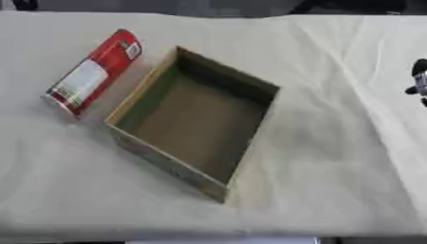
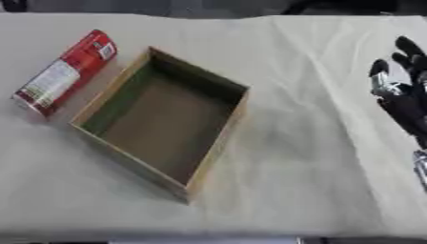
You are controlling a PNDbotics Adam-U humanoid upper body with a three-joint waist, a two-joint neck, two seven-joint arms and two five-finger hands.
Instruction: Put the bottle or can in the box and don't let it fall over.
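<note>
Resting at the bench's right edge, black right hand (image 2: pixel 400 97): fingers extended upward, relaxed, grasping nothing. Lying toppled near the far-left corner beside the shallow open cardboard box (image 1: pixel 218 78): red cylindrical white-labelled can (image 1: pixel 93 71).

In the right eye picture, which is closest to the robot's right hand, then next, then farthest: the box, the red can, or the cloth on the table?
From the right hand, at the right edge:
1. Cloth, spread right beneath and around the hand.
2. Box, open, in the middle.
3. Red can, lying on its side at the far left, past the box.
</note>
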